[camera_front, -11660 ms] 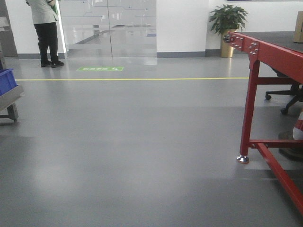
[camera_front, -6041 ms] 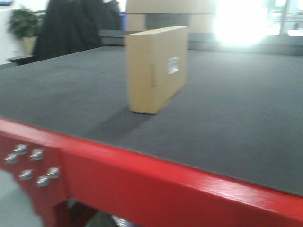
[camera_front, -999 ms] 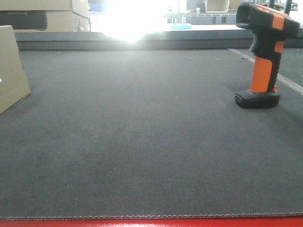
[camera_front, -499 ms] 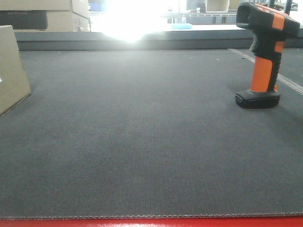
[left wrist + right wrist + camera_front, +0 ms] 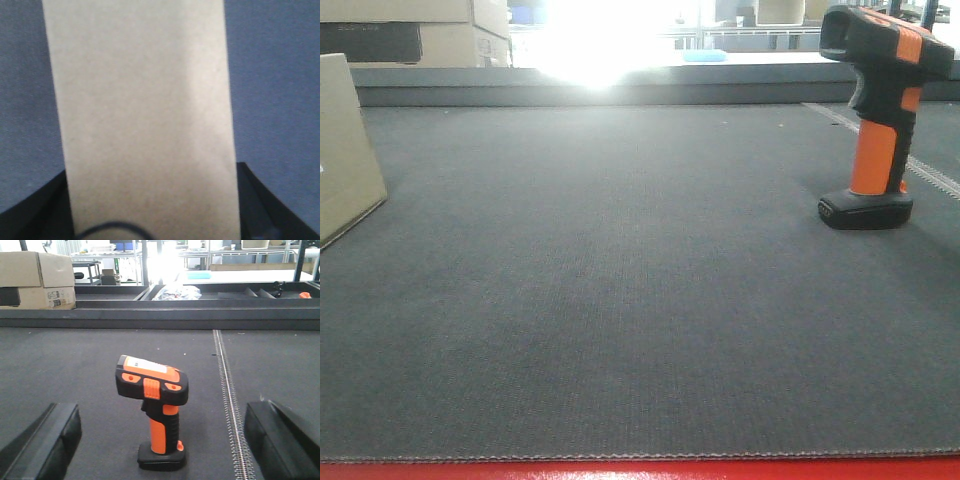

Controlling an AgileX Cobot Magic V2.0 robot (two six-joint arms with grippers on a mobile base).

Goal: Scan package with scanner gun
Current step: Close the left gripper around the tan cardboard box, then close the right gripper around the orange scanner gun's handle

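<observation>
The package, a plain tan cardboard box, stands on the dark mat at the left edge of the front view. In the left wrist view its tan face fills the middle of the frame. My left gripper is open wide, with a black finger on each side of the box. The scanner gun stands upright on its black foot at the right of the mat. In the right wrist view the scanner gun sits between the spread fingers of my open right gripper, which does not touch it.
Stacked cardboard boxes with a dark band sit behind a raised ledge at the far left. A toothed seam strip runs along the mat to the right of the scanner. The table's red front edge lies nearest me.
The front view went from open floor to the table top. Over the last second the package and scanner have only drifted a few pixels to the right.
</observation>
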